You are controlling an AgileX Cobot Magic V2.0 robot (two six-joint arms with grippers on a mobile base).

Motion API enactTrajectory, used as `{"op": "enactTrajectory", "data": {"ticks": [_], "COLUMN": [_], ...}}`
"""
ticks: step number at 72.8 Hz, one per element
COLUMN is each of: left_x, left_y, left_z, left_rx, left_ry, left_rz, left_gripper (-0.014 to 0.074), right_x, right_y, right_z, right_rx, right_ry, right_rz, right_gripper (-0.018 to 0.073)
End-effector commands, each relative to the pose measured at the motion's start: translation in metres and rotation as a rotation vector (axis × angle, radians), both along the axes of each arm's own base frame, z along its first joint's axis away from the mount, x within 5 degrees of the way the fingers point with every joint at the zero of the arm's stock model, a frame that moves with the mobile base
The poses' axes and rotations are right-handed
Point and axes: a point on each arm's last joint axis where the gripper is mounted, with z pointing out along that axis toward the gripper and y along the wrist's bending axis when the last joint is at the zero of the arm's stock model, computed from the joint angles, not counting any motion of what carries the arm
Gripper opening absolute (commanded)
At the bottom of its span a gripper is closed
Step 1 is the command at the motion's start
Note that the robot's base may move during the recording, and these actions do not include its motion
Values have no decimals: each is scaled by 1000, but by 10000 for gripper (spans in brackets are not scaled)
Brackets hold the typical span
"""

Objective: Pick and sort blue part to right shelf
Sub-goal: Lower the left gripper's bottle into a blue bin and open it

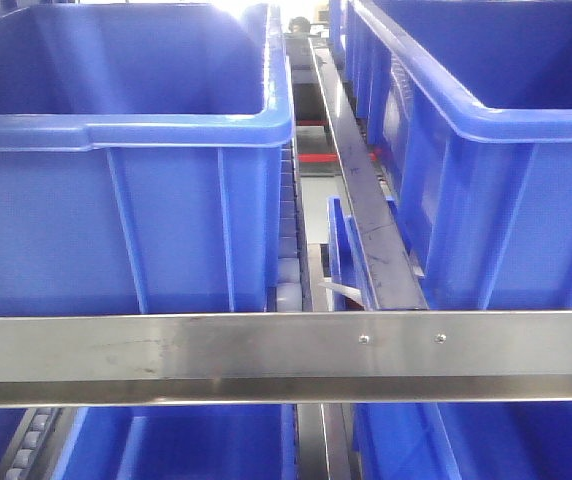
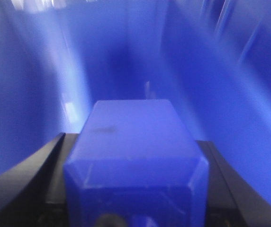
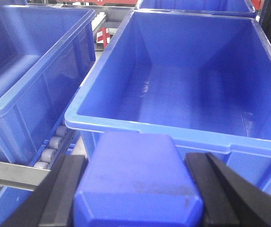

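Observation:
My left gripper (image 2: 134, 158) is shut on a blue part (image 2: 134, 125), a smooth box-shaped block held between black fingers (image 2: 36, 170). That view is motion-blurred, with blue bin walls all around. My right gripper (image 3: 135, 163) is shut on a second blue part (image 3: 135, 184) just short of the near rim of an empty blue bin (image 3: 145, 126). This bin sits on the right shelf, whose steel front rail (image 1: 266, 355) crosses the front view. Neither gripper shows in the front view.
Two large blue bins (image 1: 116, 220) (image 1: 506, 200) stand side by side on the upper tier, with white rollers (image 1: 288, 275) and a steel divider (image 1: 366, 210) between them. More bins sit below the rail. A neighbouring bin (image 3: 26, 71) and rollers (image 3: 55, 142) lie left of the right gripper.

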Motion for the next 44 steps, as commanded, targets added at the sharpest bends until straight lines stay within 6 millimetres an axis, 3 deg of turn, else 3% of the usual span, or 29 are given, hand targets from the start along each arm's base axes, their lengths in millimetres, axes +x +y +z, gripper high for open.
{"op": "enactTrajectory", "data": {"ticks": [1,12,24,33,44], "left_x": [26,77,127,152,165], "left_y": [-11,-18,-20,-22,-19], "left_z": [8,-11,-47,-78,-104], "left_rx": [-6,37,65,91,107], "left_ry": [23,160,271,346,396], "left_rz": [3,47,91,106,121], "left_gripper": [336,336,336,336,336], "right_x": [0,0,0,0,0], "right_y": [0,0,0,0,0], "right_z": [16,16,16,16,16], "right_rx": [15,15,15,15,15], "right_ry": [-103,-103,-103,-103,-103], "right_rz": [-1,-1,-1,-1,-1], "right_gripper": [215,215,215,215,215]}}
